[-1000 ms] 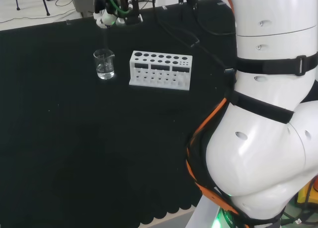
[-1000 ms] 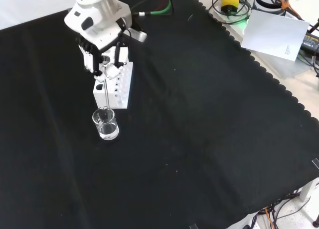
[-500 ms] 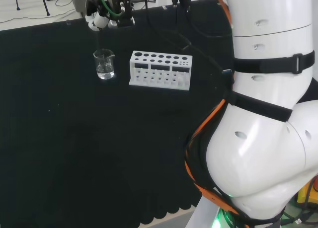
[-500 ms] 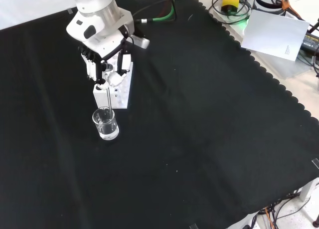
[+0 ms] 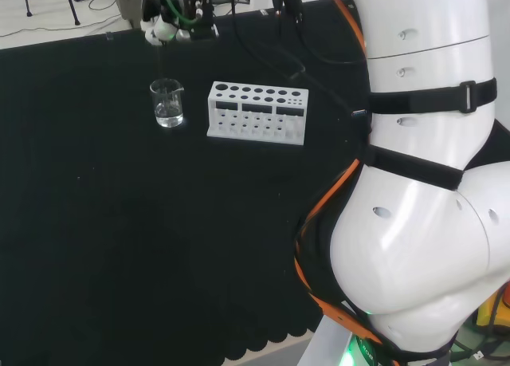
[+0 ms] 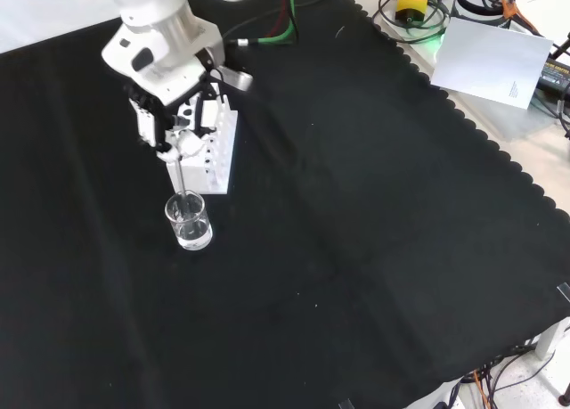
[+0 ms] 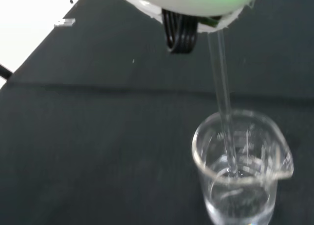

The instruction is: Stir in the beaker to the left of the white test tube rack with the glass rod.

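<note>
The black and white robot hand [image 6: 169, 119], fingers curled around a thin clear glass rod [image 7: 223, 112], hangs directly above the small clear glass beaker [image 6: 189, 221]. The rod runs nearly vertical, its tip inside the beaker, which stands just left of the white test tube rack [image 5: 256, 112] in the head view.
</note>
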Available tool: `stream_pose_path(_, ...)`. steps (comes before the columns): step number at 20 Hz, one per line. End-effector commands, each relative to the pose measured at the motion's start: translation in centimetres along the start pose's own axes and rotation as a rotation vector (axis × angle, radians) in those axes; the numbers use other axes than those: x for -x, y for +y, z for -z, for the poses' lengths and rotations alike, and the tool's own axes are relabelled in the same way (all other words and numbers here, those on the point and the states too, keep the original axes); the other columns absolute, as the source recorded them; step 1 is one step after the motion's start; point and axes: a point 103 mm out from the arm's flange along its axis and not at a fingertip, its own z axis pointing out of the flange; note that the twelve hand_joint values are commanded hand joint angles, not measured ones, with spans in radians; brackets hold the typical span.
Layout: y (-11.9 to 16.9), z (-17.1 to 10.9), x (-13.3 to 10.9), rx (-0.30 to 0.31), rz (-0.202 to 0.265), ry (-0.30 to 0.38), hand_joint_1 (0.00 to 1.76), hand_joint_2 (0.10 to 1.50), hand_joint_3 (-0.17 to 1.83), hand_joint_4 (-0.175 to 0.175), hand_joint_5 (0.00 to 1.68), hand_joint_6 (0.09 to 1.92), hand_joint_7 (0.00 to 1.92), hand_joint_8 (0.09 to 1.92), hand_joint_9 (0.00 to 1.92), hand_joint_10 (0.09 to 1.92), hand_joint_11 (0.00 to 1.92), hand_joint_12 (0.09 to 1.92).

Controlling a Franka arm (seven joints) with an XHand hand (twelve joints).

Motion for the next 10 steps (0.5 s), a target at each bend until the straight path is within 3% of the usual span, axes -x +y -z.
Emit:
stream_pose_path(1,-1.4,0.2,3.3,-0.012,-0.042,-0.014,1.31,0.68,0.72,-0.175,1.2,0.54,1.16,1.19,1.68,0.84,1.57,0.76)
stream_pose_path(10,-2.7,0.3,2.3,-0.03,-0.021,-0.029,1.31,0.68,0.72,-0.175,1.2,0.54,1.16,1.19,1.68,0.85,1.57,0.76)
